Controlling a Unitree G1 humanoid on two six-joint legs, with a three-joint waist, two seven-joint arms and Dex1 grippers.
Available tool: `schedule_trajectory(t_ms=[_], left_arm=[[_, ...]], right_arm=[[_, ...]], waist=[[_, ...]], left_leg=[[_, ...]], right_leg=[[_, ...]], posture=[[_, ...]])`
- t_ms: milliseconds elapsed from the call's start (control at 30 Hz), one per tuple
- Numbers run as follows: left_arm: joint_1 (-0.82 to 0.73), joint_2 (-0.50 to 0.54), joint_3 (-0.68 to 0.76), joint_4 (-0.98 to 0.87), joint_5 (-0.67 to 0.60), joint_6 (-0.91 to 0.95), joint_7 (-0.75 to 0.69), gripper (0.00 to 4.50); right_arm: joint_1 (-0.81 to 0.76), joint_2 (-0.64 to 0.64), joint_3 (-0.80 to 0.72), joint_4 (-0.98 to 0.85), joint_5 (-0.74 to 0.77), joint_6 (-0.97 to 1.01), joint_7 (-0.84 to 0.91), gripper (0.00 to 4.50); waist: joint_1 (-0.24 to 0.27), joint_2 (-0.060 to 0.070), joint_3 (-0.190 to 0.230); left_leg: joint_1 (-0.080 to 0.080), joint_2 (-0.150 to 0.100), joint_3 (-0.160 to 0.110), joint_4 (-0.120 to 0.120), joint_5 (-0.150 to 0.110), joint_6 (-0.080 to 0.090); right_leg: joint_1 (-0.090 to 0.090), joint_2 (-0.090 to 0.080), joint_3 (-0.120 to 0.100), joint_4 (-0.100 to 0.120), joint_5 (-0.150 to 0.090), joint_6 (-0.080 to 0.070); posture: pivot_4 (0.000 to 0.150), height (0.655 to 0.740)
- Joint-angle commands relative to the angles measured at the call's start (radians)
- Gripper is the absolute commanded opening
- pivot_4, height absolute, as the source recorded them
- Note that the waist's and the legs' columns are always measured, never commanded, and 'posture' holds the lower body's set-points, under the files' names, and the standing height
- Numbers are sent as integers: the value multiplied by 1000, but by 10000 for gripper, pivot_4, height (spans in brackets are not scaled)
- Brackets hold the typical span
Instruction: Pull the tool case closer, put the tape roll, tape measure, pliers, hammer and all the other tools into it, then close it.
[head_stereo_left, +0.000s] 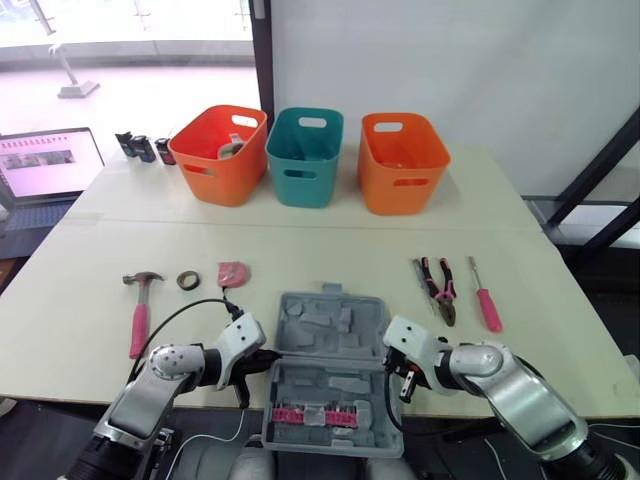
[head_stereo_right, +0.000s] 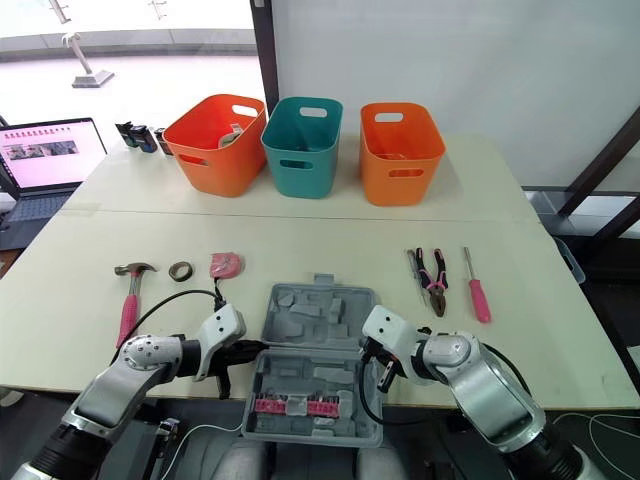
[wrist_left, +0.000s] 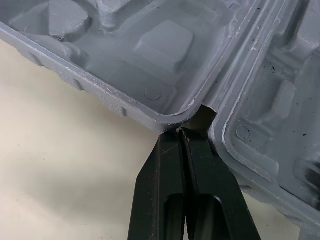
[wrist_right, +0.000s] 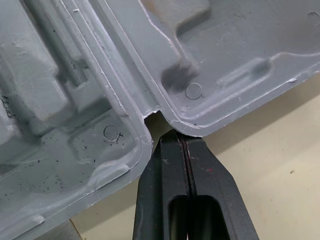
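Note:
The grey tool case (head_stereo_left: 325, 330) lies open at the table's near edge, its front half holding a pink bit strip (head_stereo_left: 315, 415). My left gripper (wrist_left: 181, 134) is shut, its tips at the hinge notch on the case's left side. On the right side, my right gripper (wrist_right: 176, 136) is shut with its tips against the other hinge notch. To the left of the case lie a pink-handled hammer (head_stereo_left: 138, 310), a tape roll (head_stereo_left: 187, 281) and a pink tape measure (head_stereo_left: 232, 272). Pliers (head_stereo_left: 440, 285) and a pink screwdriver (head_stereo_left: 486, 300) lie to its right.
Two orange bins (head_stereo_left: 218, 155) (head_stereo_left: 402, 162) and a teal bin (head_stereo_left: 305, 157) stand in a row at the back. A laptop (head_stereo_left: 45, 165) sits at the far left beside small dark items (head_stereo_left: 145, 148). The case's front half overhangs the table edge.

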Motion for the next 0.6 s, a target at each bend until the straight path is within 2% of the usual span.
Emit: schedule_trajectory(t_ms=[33, 600], left_arm=[[18, 0, -45, -8, -4, 14, -17, 860], [-6, 0, -36, 33, 7, -4, -6, 860]], right_arm=[[1, -3, -12, 6, 8, 4, -21, 0], [-15, 1, -9, 48, 19, -17, -50, 0]], waist=[[0, 0, 0], [-2, 0, 0]], left_leg=[[0, 0, 0, 0, 0, 0], [0, 0, 0, 2, 0, 0]], right_leg=[[0, 0, 0, 0, 0, 0], [0, 0, 0, 0, 1, -1]], posture=[[1500, 7400], [1500, 7400]])
